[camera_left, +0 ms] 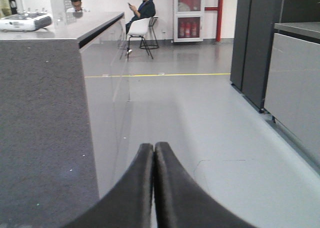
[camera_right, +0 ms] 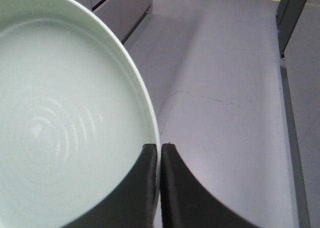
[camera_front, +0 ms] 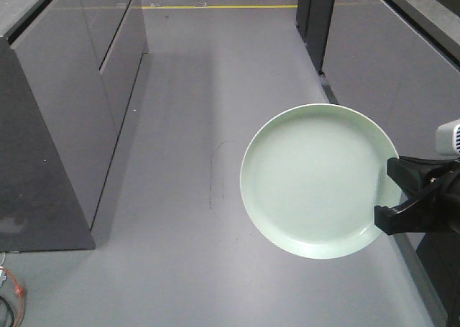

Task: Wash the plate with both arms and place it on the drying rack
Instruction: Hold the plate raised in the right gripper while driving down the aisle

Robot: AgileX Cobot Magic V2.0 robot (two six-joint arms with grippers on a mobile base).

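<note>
A round pale mint-green plate (camera_front: 316,180) hangs in the air above the grey floor, face up. My right gripper (camera_front: 394,195) is shut on its right rim. In the right wrist view the plate (camera_right: 60,118) fills the left half, and the rim runs between the two black tips of my right gripper (camera_right: 160,149). My left gripper (camera_left: 153,147) shows only in the left wrist view. Its two black fingers are pressed together with nothing between them, pointing along the aisle. The drying rack is out of view.
Grey cabinets (camera_front: 72,90) line the left of the aisle and dark cabinets (camera_front: 388,61) the right. A yellow floor line (camera_front: 215,6) crosses far ahead. A dark counter top (camera_left: 40,128) lies at my left. Two people (camera_left: 142,7) sit far down the room.
</note>
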